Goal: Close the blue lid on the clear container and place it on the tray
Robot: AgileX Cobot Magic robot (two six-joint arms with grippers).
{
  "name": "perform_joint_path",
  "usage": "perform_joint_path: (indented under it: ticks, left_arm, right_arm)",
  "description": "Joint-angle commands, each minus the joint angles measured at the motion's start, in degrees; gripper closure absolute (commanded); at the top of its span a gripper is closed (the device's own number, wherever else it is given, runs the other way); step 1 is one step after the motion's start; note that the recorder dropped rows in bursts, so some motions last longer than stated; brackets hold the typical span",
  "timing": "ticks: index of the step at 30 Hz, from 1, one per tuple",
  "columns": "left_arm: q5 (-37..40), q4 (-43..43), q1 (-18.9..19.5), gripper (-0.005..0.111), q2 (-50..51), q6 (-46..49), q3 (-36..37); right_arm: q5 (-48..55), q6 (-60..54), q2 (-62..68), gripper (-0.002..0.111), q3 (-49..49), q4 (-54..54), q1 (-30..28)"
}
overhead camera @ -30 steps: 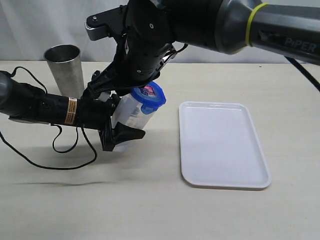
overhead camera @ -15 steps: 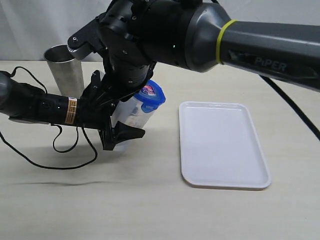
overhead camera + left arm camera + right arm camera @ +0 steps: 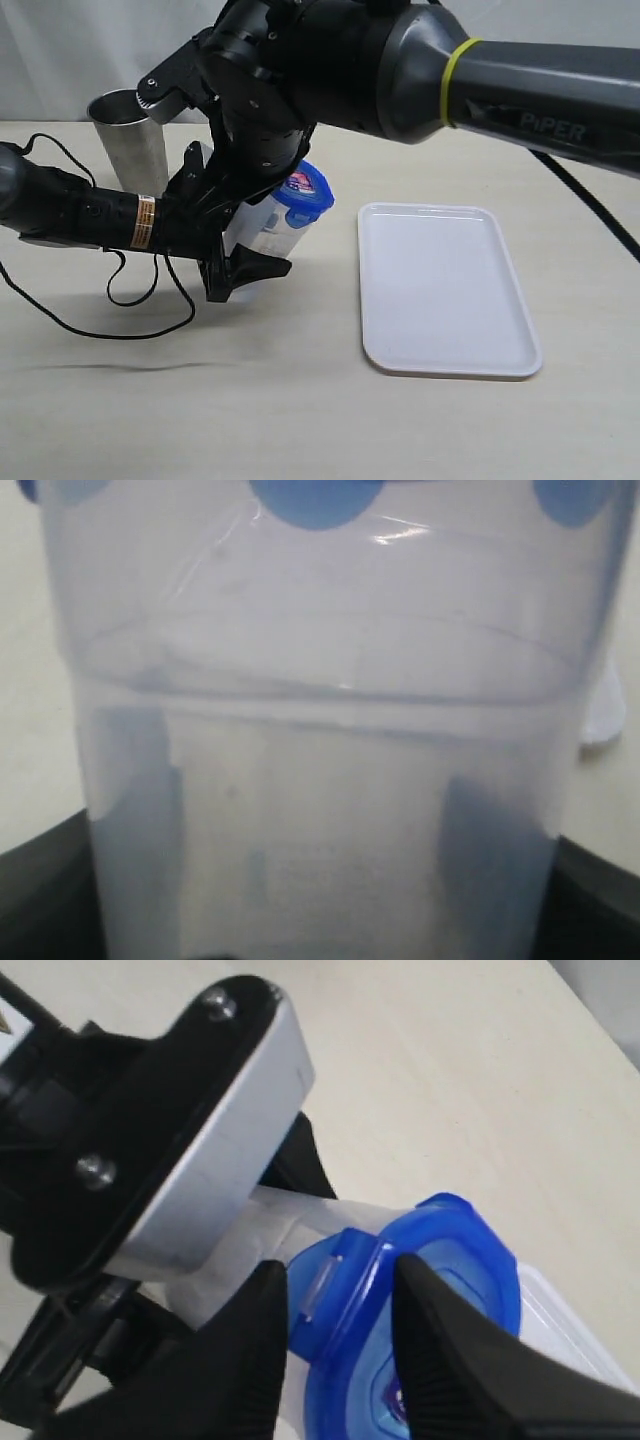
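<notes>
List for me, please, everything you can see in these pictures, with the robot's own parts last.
clear container: one, translucent, tilted, left of the tray
blue lid: one, blue with a red-blue label, on the container's mouth
tray: one, white, flat on the table at the right
metal cup: one, silver, upright at the back left
cable: one, black, looping on the table below the left arm
table: one, beige, under everything
left fingers: one pair, black, clamped on the clear container's body
right fingers: one pair, black, closed on the blue lid's edge
</notes>
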Motion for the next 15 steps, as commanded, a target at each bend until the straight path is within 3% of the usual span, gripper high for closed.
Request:
perform_joint_path:
  ticks: [1,11,15]
  left_arm:
    - [-3.0,-1.9,0.0,0.107,-1.0,0.5,-0.2]
    - [-6.4,-3.9,0.0,0.107,-1.0,0.8,-0.2]
    - [-12.9,-4.4,0.0,0.107,-1.0,2.2,-0.2]
  right_arm:
    - [-0.7,-3.4,-4.4,0.079,0.7,4.5,0.1]
    - [-3.8,-7.7,-14.7,0.079,5.6,8.6,0.0]
    - [-9.7,-8.0,-18.9,0.097,12.6,8.7,-0.6]
